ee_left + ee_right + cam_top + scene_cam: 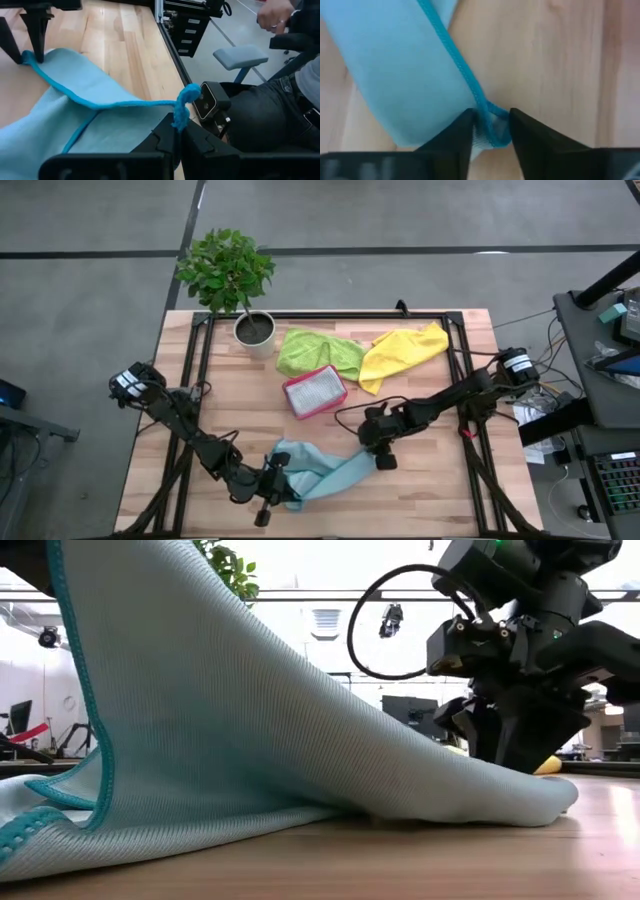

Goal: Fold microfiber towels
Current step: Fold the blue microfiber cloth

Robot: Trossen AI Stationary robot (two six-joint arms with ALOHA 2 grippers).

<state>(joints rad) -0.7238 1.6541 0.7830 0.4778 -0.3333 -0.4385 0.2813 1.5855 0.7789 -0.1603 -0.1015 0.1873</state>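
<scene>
The light teal-blue microfiber towel (325, 473) lies stretched near the table's front edge between my two grippers. My left gripper (276, 484) is shut on its left corner, which is raised. In the low view the cloth (200, 720) slopes down from there to the wood. My right gripper (381, 459) has come down on the towel's right corner, with its fingers closing around it. A lime green towel (318, 352) and a yellow towel (402, 352) lie crumpled on the table's far half. My left gripper pinches the towel's darker hemmed corner (180, 114) between its two fingers, which point nearly level, a little downward. That corner is lifted clear and the hem runs slackly away toward the other gripper. My right gripper has the towel's opposite hemmed corner (489, 126) between its two fingers, slanting down from above. The corner lies on the wood (545, 802).
A pink tray (314, 391) stands mid-table just beyond the teal towel, and a potted plant (243, 290) is at the far left. Bare wood lies to the right of the towel. A seated person (280, 105) is past the table's edge in the left wrist view.
</scene>
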